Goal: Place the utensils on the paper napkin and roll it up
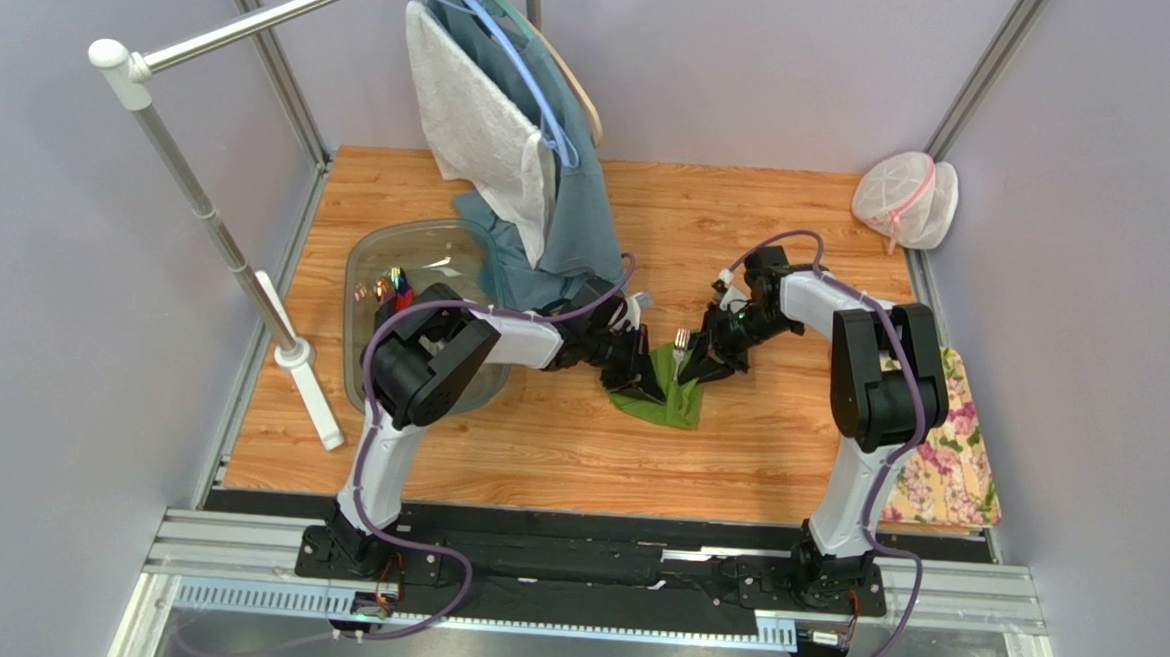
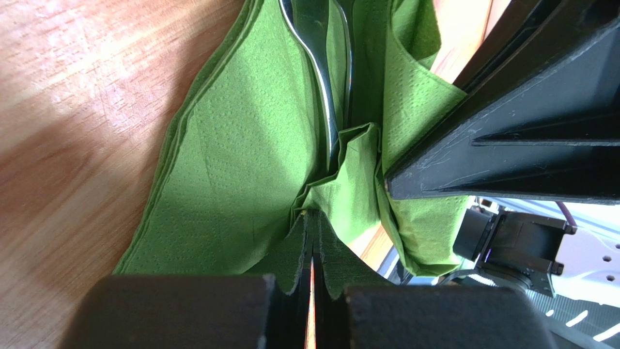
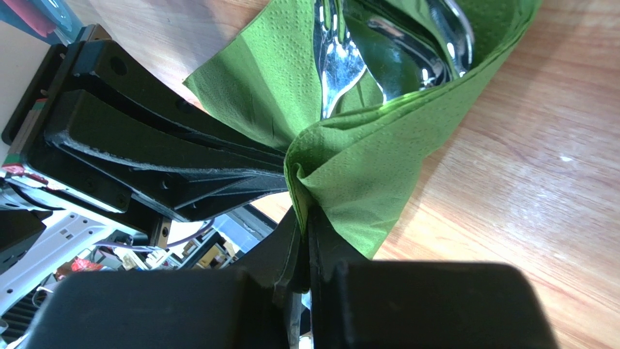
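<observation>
The grass-green paper napkin lies crumpled near the middle of the wooden surface, between the two arms, its edges gathered upward around the cutlery. The left end effector meets it from the left and the right end effector from the right, the two nearly touching over the sheet. In the left wrist view the left fingers are pressed together with no visible gap, pinching a bunched fold of the napkin, and two steel handles run side by side along the crease above that fold. In the right wrist view the right fingers are likewise closed tight on a raised fold of the opposite edge, which curls over the heads of a fork and a spoon. Both heads rest inside the green paper. The fork tines poke out just beyond the napkin's far edge in the overhead view. To the left, partly under the left arm, stands a clear plastic tub holding a few small coloured items too small to identify. A teal-blue garment hangs from a rail behind it, its hem reaching the surface. A flowered mat lies at the right edge beside the right arm, and a white mesh bag sits in the far right corner.
</observation>
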### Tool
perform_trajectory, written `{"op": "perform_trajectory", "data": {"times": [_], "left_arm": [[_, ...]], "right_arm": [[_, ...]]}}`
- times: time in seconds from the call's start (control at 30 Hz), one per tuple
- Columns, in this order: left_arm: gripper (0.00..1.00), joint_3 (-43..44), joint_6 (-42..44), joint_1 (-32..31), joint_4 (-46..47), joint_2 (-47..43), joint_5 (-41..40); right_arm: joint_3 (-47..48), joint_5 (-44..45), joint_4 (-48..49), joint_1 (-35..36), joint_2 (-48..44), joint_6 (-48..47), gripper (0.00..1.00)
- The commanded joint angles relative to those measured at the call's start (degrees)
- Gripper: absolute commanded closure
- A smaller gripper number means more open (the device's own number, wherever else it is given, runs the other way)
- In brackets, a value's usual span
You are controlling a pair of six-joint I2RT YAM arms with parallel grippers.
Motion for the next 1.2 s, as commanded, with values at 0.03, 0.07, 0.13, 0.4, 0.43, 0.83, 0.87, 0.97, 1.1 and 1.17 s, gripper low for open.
{"op": "perform_trajectory", "data": {"times": [0.03, 0.07, 0.13, 0.4, 0.43, 0.83, 0.87, 0.97, 1.1, 1.17], "left_arm": [[1.0, 1.3, 1.4, 0.1, -1.0, 1.4, -1.5], [1.0, 1.3, 1.4, 0.2, -1.0, 1.3, -1.5], [1.0, 1.3, 1.3, 0.1, -0.9, 1.3, -1.3], [0.93, -0.5, 1.2, 0.6, 1.2, -2.4, -0.3], [0.91, -1.0, 1.0, 0.7, 1.5, -3.0, 0.0], [0.6, -9.9, 1.5, 5.1, 2.0, -13.9, 1.2], [0.59, -10.3, 1.6, 5.4, 2.4, -14.4, 1.2], [0.59, -11.4, 2.4, 6.2, 2.8, -16.1, 1.1], [0.59, -12.0, 3.5, 7.1, 2.6, -17.1, 1.1], [0.59, -12.1, 4.1, 7.3, 2.6, -17.7, 1.3]], "right_arm": [[2.1, -0.6, 2.0, 0.9, 1.4, 2.5, 0.91], [2.1, -0.5, 2.0, 0.9, 1.5, 2.5, 0.9], [2.4, -0.3, 2.0, 0.9, 2.2, 2.7, 0.87], [2.8, 0.0, 2.0, 0.9, 3.4, 2.9, 0.74], [2.7, 0.0, 2.1, 0.9, 3.4, 2.9, 0.73], [3.9, -2.8, 2.0, 0.8, 4.3, 3.8, 0.46], [4.1, -3.0, 2.0, 0.8, 4.2, 4.0, 0.46], [4.3, -3.9, 2.0, 0.9, 3.7, 4.4, 0.46], [4.7, -4.5, 1.9, 1.1, 2.9, 5.0, 0.51], [4.7, -4.7, 1.6, 1.0, 2.6, 5.2, 0.56]]}}
